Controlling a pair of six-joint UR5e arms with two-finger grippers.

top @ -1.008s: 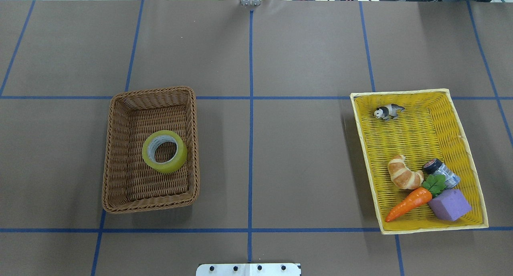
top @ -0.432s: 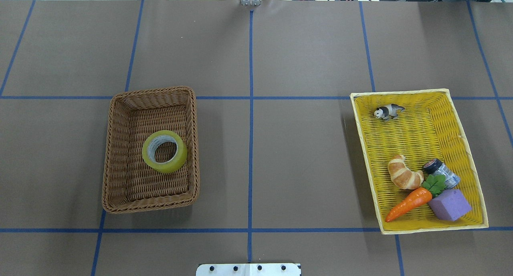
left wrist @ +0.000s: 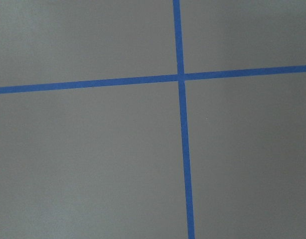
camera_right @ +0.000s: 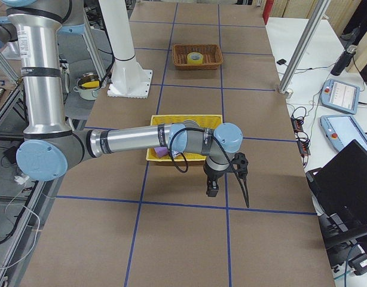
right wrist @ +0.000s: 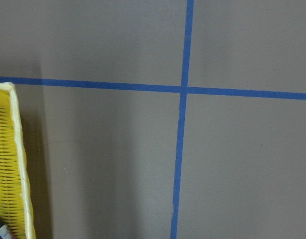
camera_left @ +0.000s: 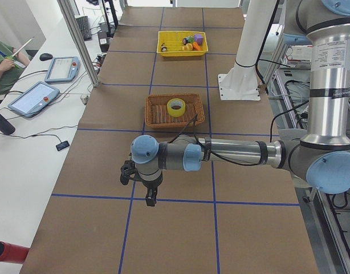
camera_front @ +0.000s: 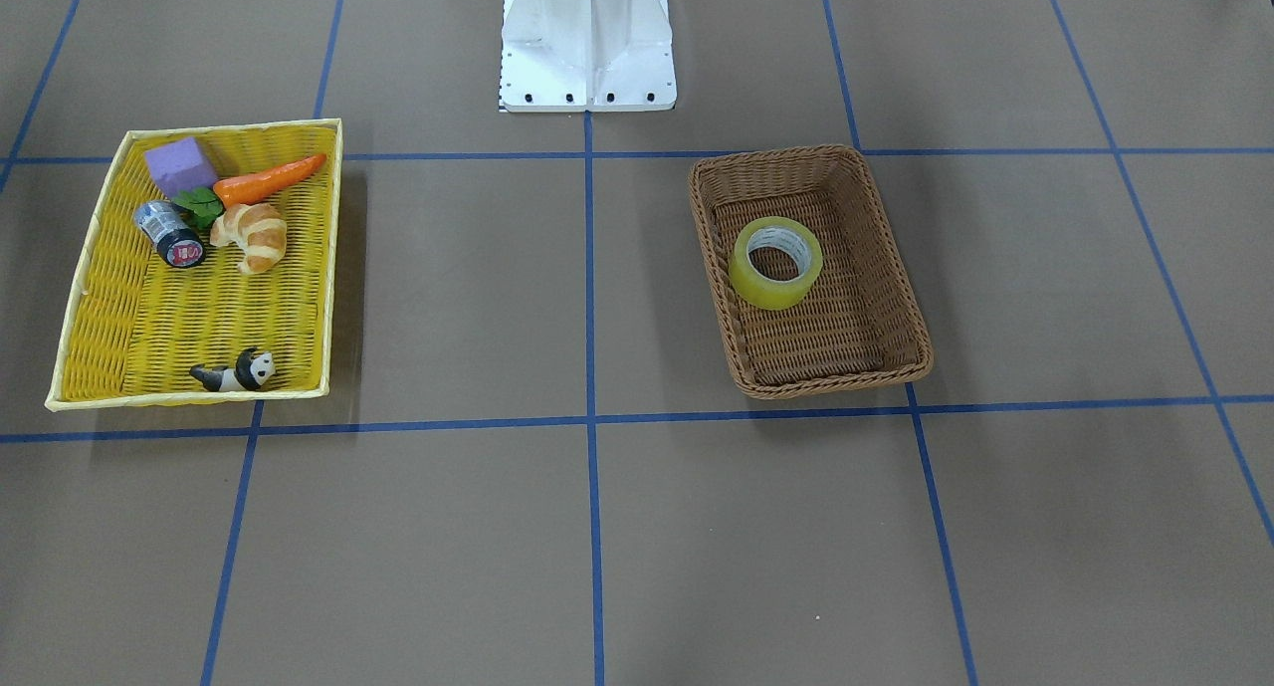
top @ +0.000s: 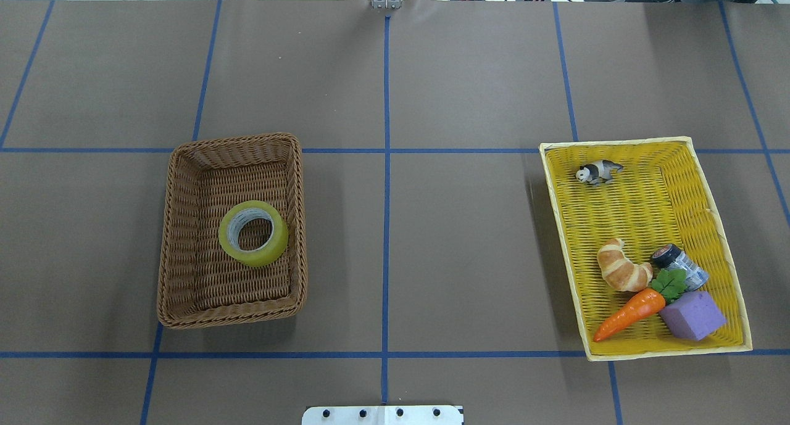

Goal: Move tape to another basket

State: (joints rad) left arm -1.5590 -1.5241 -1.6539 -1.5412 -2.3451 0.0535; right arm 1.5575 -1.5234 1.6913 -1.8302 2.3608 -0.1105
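Two baskets on brown paper-covered table (top: 469, 73), crossed by blue tape grid lines (top: 386, 227). White side desk (camera_left: 27, 148) with tablets (camera_left: 29, 98) alongside. Wide yellow translucent packing tape roll (top: 256, 256) lies flat on floor of deep brown wicker basket (top: 179, 240). Shallow yellow woven tray (top: 623, 215) well apart. Left gripper (camera_left: 150, 201) and right gripper (camera_right: 211, 191) hang over bare table, both well apart from roll. Whether fingers are spread or closed, cannot tell.
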